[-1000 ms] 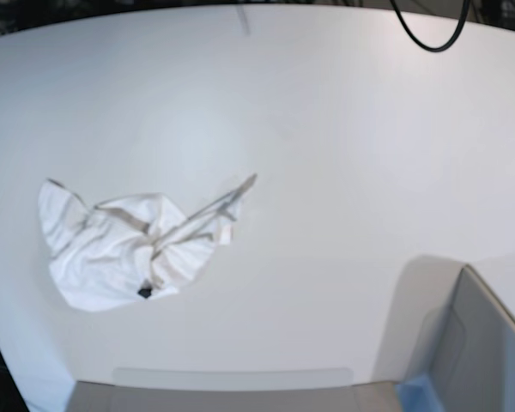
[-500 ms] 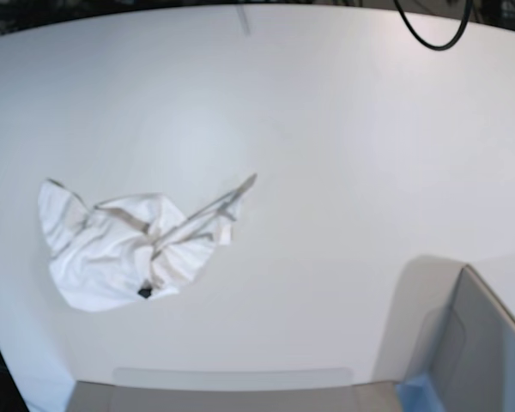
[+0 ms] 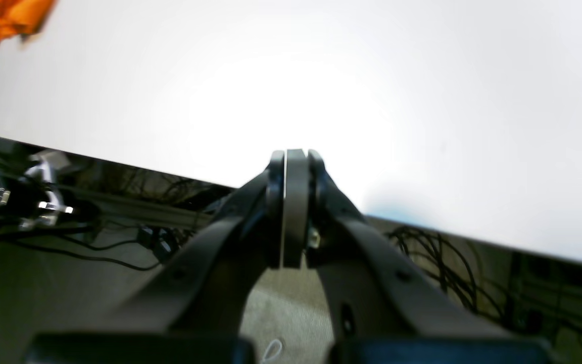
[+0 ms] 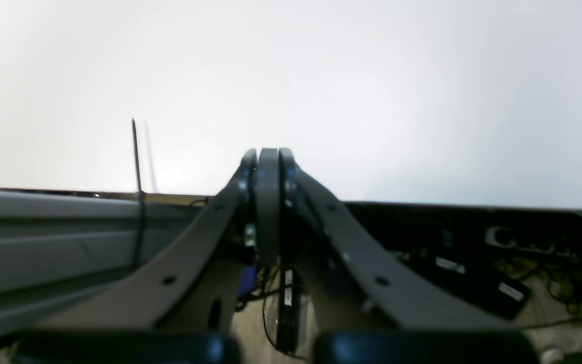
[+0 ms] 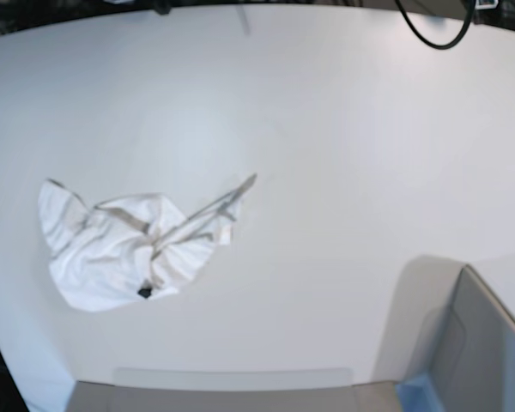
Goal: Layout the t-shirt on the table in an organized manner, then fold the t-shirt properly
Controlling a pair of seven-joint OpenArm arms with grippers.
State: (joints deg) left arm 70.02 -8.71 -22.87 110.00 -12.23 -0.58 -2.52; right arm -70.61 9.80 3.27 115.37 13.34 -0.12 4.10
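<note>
The white t-shirt (image 5: pixel 124 245) lies crumpled in a heap on the left part of the table (image 5: pixel 326 154) in the base view, with a small black tag (image 5: pixel 145 292) showing near its front edge and one thin strip of cloth trailing up to the right. Only the tips of both grippers appear in the base view, at its top edge. In the left wrist view my left gripper (image 3: pixel 293 154) is shut with nothing between its fingers, raised over the table's edge (image 3: pixel 422 126). My right gripper (image 4: pixel 267 151) is also shut and empty, likewise by the table's edge (image 4: pixel 321 101).
A grey box with a blue corner (image 5: pixel 468 352) stands at the front right of the base view. A black cable loop (image 5: pixel 433 34) hangs at the far right. An orange object (image 3: pixel 13 17) shows in the left wrist view's top left corner. Cables and floor lie beyond the table's edge.
</note>
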